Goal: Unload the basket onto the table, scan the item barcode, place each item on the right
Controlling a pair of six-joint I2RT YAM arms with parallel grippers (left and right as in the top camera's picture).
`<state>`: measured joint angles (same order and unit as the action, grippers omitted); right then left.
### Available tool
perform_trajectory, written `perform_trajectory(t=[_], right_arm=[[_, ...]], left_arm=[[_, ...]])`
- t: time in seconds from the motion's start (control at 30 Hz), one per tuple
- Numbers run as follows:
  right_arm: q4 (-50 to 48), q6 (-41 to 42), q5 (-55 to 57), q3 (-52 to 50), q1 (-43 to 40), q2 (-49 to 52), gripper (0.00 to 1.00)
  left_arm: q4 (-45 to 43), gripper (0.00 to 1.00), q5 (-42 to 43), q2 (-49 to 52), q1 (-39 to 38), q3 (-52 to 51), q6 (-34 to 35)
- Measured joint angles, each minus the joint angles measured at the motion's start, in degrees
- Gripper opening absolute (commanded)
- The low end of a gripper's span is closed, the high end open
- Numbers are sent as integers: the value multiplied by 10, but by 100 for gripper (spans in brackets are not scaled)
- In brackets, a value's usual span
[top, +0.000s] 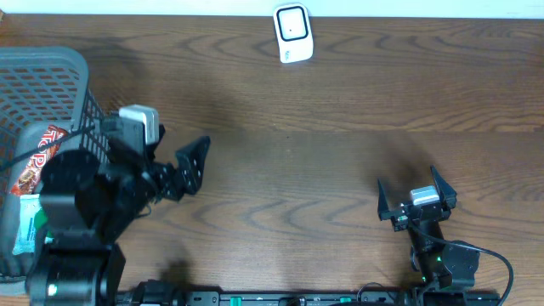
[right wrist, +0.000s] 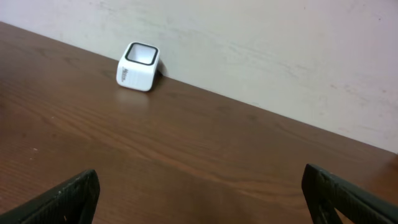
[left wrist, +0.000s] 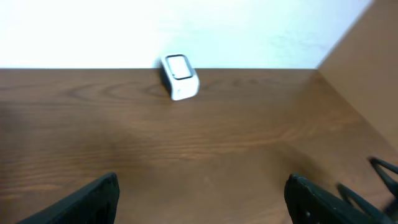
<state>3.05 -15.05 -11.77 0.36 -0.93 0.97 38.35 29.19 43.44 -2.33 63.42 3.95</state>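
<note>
The scanner [top: 293,32] sits at the far edge of the table [top: 340,127], near its middle. The basket [top: 42,76] stands at the left edge, with packets [top: 38,161] in it. My left gripper [top: 180,170] hangs just right of the basket. My right gripper [top: 411,189] is by the near edge, toward the right corner.

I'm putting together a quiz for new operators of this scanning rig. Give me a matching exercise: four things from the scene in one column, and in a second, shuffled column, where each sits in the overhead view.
Things
1. scanner
2. basket
3. left hand
4. right hand

Places
A. near side, right
B. left edge
C. far side, middle
D. just right of the basket

Pairs: 1-C, 2-B, 3-D, 4-A
</note>
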Motion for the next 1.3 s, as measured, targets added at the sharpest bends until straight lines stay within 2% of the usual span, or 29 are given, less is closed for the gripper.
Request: perform_trajectory(t=[0.13, 0.37, 0.57, 0.93, 1.1, 1.3], right_arm=[[0, 0, 0, 0, 0, 0, 99], [0, 0, 0, 0, 0, 0, 99], [0, 0, 0, 0, 0, 0, 99], [0, 0, 0, 0, 0, 0, 99], [0, 0, 0, 0, 0, 0, 99], [0, 0, 0, 0, 0, 0, 99]], left_arm=[[23, 86, -2, -9, 0, 3, -8], [127, 85, -109, 33, 0, 33, -3], [190, 85, -215, 88, 0, 117, 23], [305, 85, -341, 179, 3, 296, 81], [335, 85, -382, 196, 30, 333, 98], [357, 85, -399, 197, 109, 336, 129]])
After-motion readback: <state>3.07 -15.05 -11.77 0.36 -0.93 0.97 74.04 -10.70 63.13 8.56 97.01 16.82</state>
